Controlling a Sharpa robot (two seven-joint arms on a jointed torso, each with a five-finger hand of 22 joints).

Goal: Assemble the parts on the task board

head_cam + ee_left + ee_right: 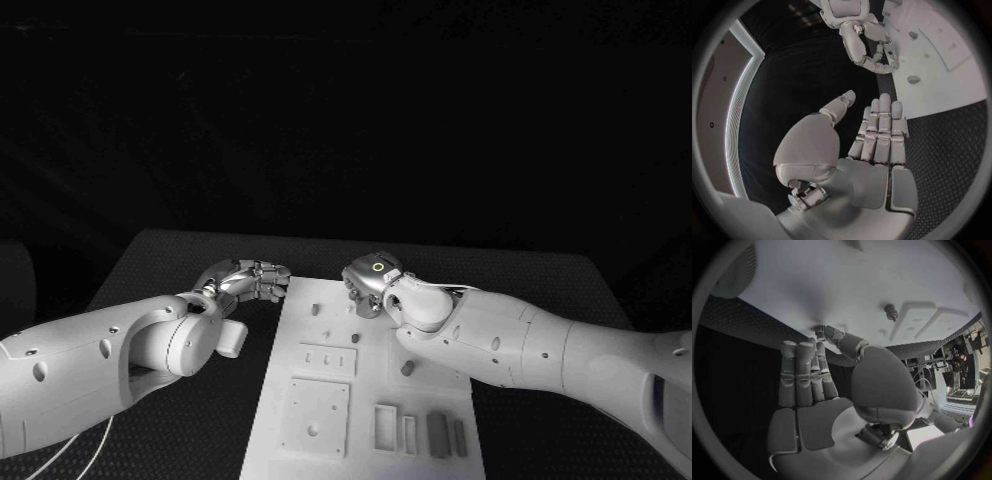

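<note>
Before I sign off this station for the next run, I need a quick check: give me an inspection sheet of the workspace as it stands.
Surface: black table with a textured top.
Job's things: white task board lies in the middle; small parts sit on it, with rectangular recesses and slots toward the robot.
Clutter: nothing seen.
Hands: left hand hovers beside the board's far left corner, fingers straight and together, holding nothing. Right hand is over the board's far end, holding nothing; its thumb tip is at the board's far edge.
Cables: a thin pale cable runs below the left arm.
Surroundings: dark beyond the table; equipment and a lit area off to the side.
</note>
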